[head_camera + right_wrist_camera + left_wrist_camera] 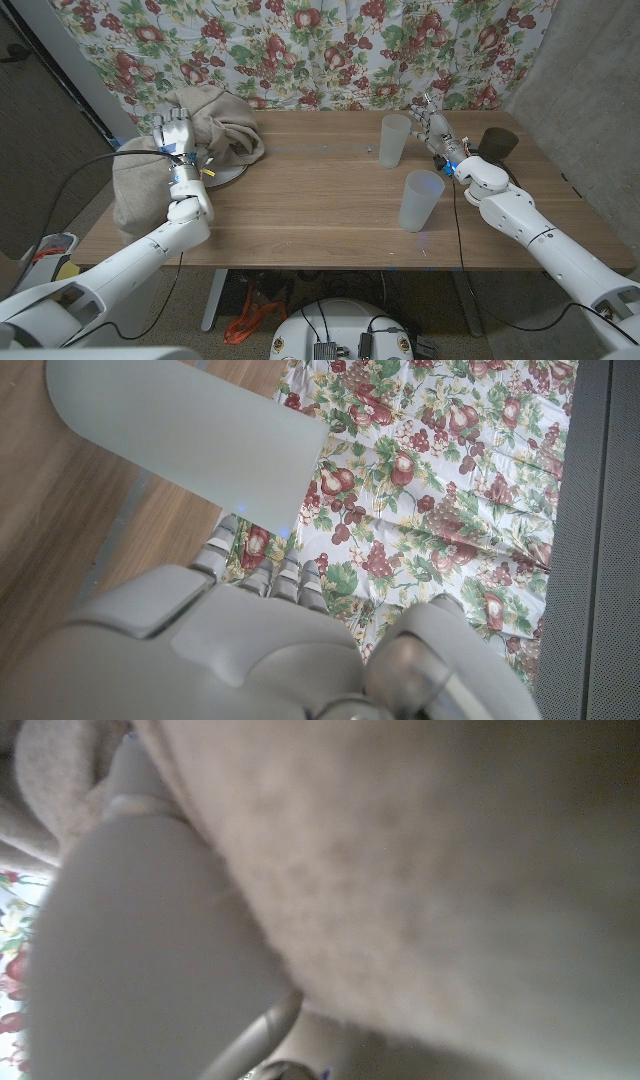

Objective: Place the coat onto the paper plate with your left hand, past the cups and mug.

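A curtain printed with fruit and leaves [320, 40] hangs behind a long wooden table [320, 200], which fills the middle of the scene. At its far left corner lies the bulky beige fleece coat [215, 125], heaped over the white paper plate [232, 177], whose rim peeks out on the near side; part of the cloth spills over the table's left edge. The left hand [175, 135] is sunk into the near-left side of the heap, touching the fleece, but whether its fingers clasp the cloth I cannot tell. Two tall frosted plastic cups stand right of centre, one farther [394, 140] and one nearer [420, 200], and a dark mug [498, 141] sits far right. The right hand [438, 132] stands between the far cup and the mug, fingers spread, holding nothing. The hanging part looks heavy enough to drag the coat off the plate once the hand lets go; a snagged finger could also pull the cloth away.
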